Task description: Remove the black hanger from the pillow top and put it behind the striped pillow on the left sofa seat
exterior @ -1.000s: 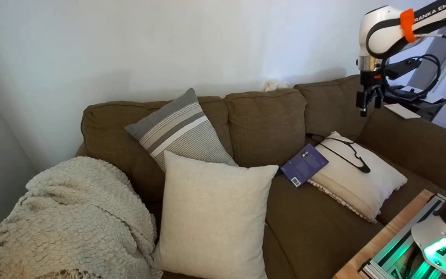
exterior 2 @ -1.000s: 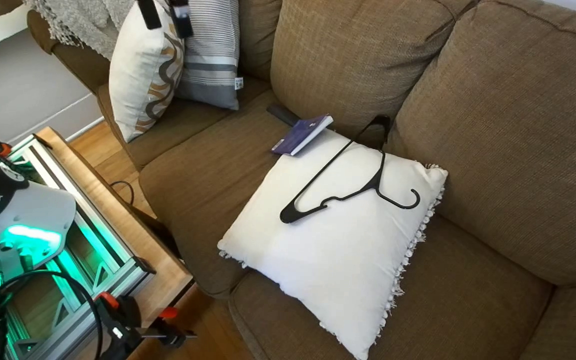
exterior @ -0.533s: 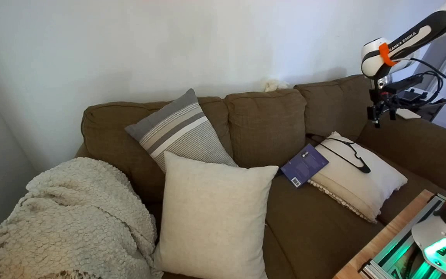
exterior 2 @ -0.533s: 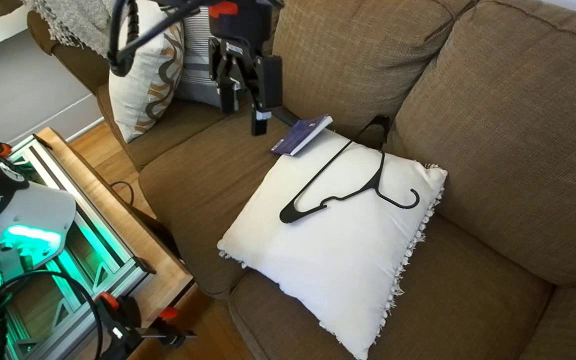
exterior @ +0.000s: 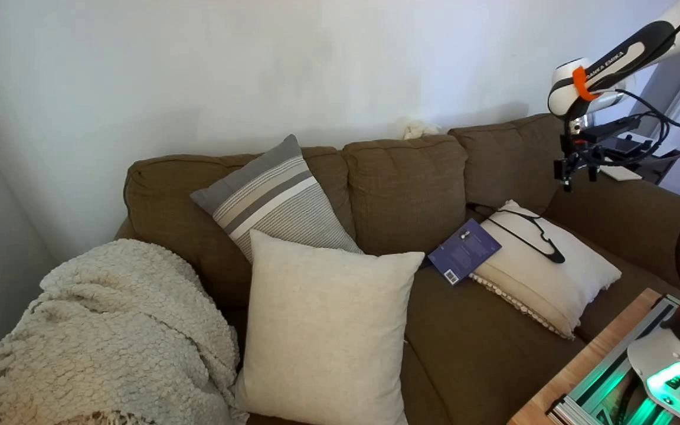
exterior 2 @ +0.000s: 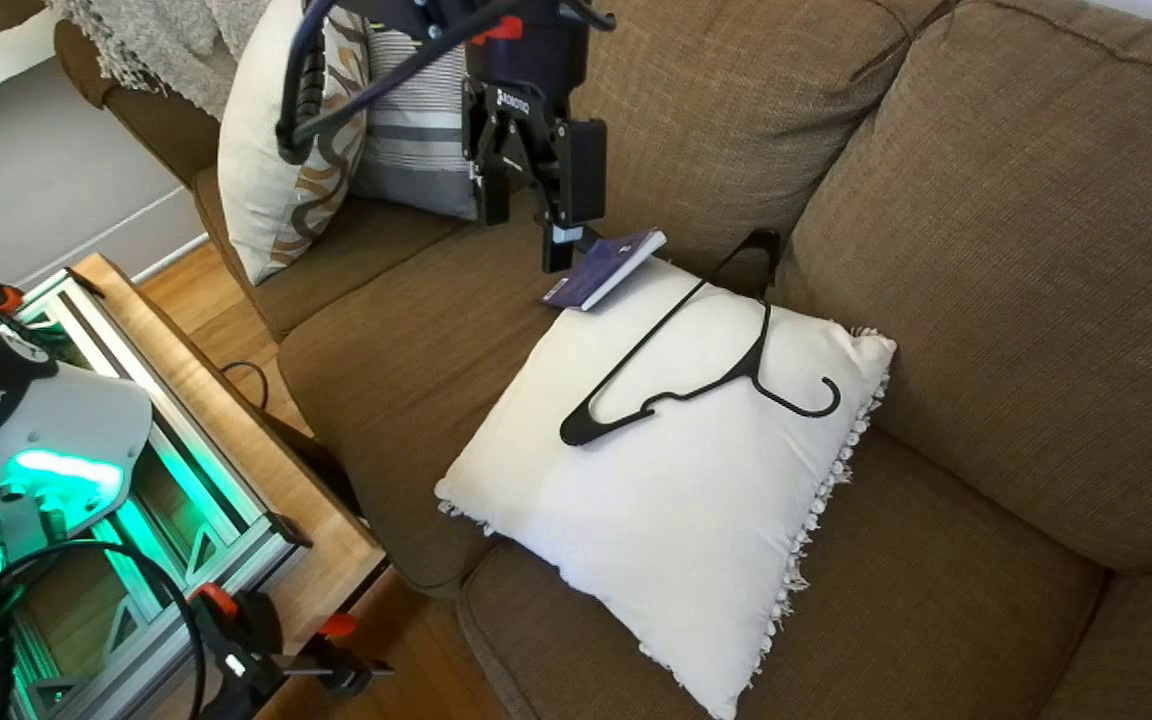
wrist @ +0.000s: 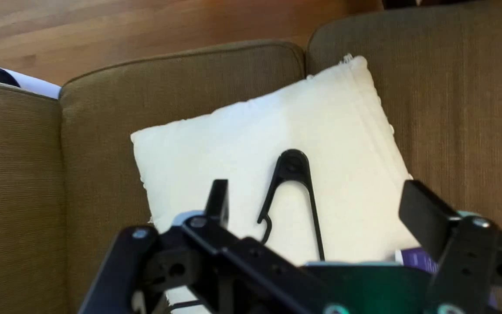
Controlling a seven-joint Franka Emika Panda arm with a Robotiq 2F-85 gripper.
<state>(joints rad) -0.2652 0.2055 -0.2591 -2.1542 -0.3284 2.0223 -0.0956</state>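
Observation:
The black hanger (exterior: 556,258) lies on the off-white pillow (exterior: 552,289); both also show in an exterior view, the hanger (exterior 2: 744,370) with its hook on the pillow (exterior 2: 676,520) and its far end by the sofa back. My gripper (exterior 2: 526,240) is open and empty, above the sofa near the booklet. In the wrist view the gripper's fingers (wrist: 317,198) are wide apart, with the hanger's near end (wrist: 293,163) below, between them. The striped pillow (exterior: 293,200) leans on the sofa back; it also shows partly hidden (exterior 2: 421,150). The left sofa seat (exterior 2: 336,265) is partly covered.
A large cream cushion (exterior: 328,330) stands before the striped pillow. A purple-blue booklet (exterior 2: 601,270) rests at the off-white pillow's edge. A cream blanket (exterior: 115,330) covers the sofa's end. The robot's wooden table (exterior 2: 336,545) stands along the sofa front.
My gripper has come down and, in an exterior view, moved further into frame and right towards the off-white pillow. The hanger, pillows and booklet have not moved.

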